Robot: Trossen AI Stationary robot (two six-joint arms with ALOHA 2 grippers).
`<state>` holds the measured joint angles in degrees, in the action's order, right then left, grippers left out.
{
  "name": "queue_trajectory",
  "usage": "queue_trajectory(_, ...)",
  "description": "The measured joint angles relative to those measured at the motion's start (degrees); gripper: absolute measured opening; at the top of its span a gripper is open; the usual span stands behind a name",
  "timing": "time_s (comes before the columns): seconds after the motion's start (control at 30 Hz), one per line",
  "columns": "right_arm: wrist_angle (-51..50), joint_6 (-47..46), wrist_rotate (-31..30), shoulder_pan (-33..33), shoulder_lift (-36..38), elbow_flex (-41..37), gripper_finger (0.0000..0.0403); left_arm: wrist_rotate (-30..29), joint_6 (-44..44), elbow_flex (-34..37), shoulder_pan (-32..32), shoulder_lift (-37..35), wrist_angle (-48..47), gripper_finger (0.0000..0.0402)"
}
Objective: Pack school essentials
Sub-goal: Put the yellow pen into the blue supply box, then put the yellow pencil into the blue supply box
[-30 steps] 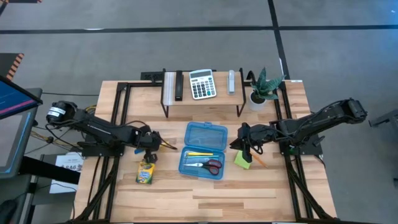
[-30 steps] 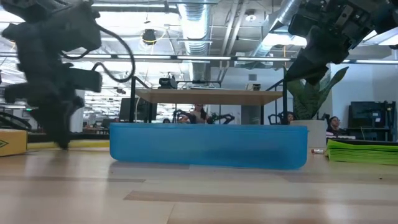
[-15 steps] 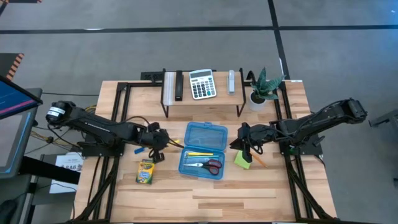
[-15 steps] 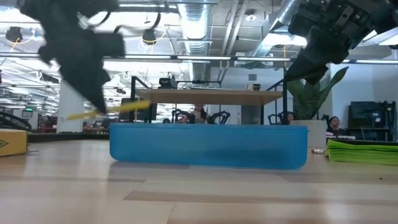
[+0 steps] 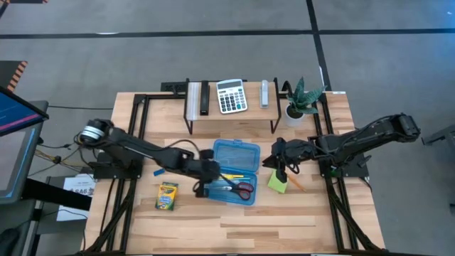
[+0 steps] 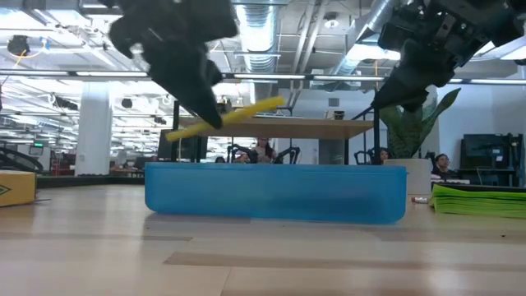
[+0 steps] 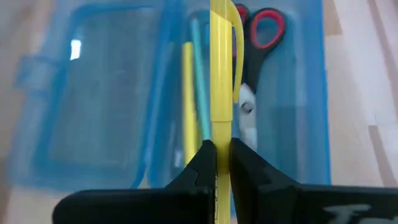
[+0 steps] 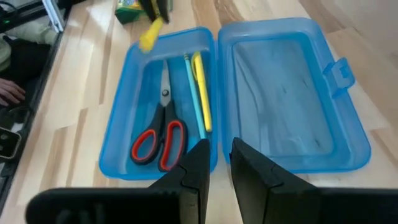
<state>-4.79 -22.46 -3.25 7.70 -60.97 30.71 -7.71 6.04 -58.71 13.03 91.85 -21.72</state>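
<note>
My left gripper is shut on a yellow pen and hangs over the left end of the open blue box. The box's near half holds red-handled scissors, a yellow pen and a teal pencil. My right gripper hovers just right of the box, above the lime-green sticky-note pad; its fingers are a little apart, with nothing between them. An orange pencil lies beside the pad. The crayon box and a small blue eraser lie on the table left of the box. My left gripper pinches the yellow pen's barrel between its two fingers, nearer the pen's lower end. The fingers slant down from the table's left. The longer, clip-bearing part reaches out past the fingertips. The pen is lifted clear and tilted, its free end higher, above the box.
At the far edge a low rack carries a calculator, and a potted plant stands to its right. Bare wood lies along the table's near edge. The box's open lid lies flat toward the far side.
My left gripper has risen from the table beside the crayon box and travelled toward the right edge until it is over the blue box's left end, rolling its wrist. The yellow pen has come up off the table with it and hangs tilted. My right gripper has kept still.
</note>
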Motion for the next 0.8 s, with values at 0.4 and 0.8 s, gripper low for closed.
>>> queue_trajectory(0.4,-14.6,-3.0,0.1,1.8,1.1,5.2,0.0088,7.3,0.7,-6.7,-1.6,10.1,1.6,0.0056)
queue_trajectory(0.8,-24.0,-9.5,0.2,5.2,1.1,7.0,0.0088,-1.2,-2.0,-6.7,-0.5,5.5,0.9,0.0185)
